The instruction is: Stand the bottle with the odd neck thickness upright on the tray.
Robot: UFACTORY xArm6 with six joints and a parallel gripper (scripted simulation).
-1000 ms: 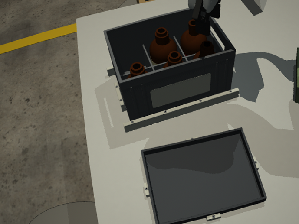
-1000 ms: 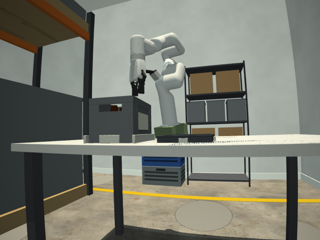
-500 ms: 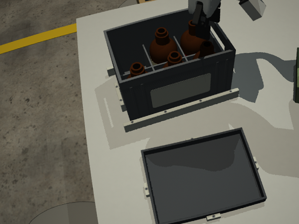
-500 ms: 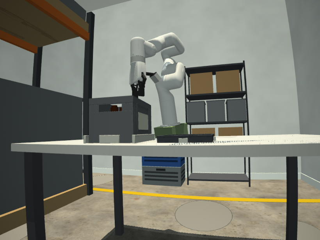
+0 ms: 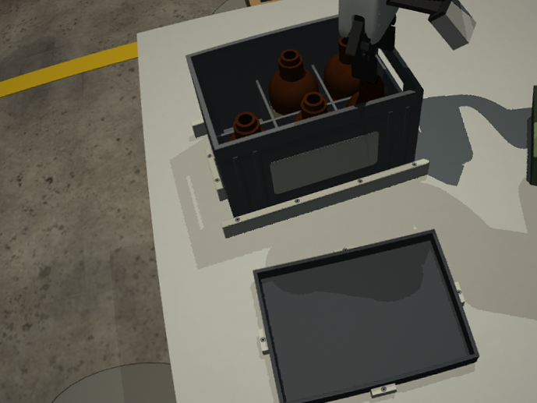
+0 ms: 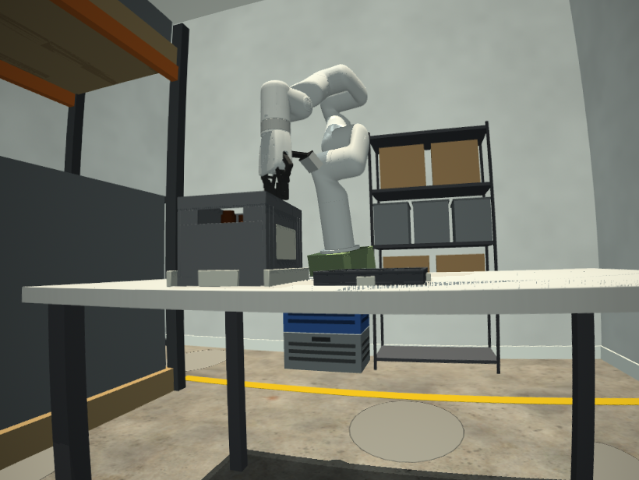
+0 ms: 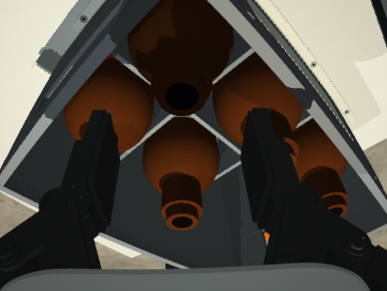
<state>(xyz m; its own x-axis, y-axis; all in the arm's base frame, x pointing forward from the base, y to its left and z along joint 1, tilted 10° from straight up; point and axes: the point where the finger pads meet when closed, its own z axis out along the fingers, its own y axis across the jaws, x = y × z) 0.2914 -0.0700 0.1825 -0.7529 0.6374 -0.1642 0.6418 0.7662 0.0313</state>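
Crate (image 5: 251,186) (image 6: 222,248) (image 7: 96,57) under and left of gripper (image 5: 366,66) (image 6: 276,190) (image 7: 179,133), 3 brown bottles (image 5: 293,90) (image 7: 181,151) standing left of it, 2 beside or below, fingers spread, nothing pinched, tray (image 5: 367,336) (image 6: 335,277) lower, well apart.

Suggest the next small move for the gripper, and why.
I'd probably lower the open gripper slightly, centred on the nearest bottle, before closing. The wrist view shows its mouth roughly between the spread fingertips, nothing is gripped, and the tray holds no bottle.
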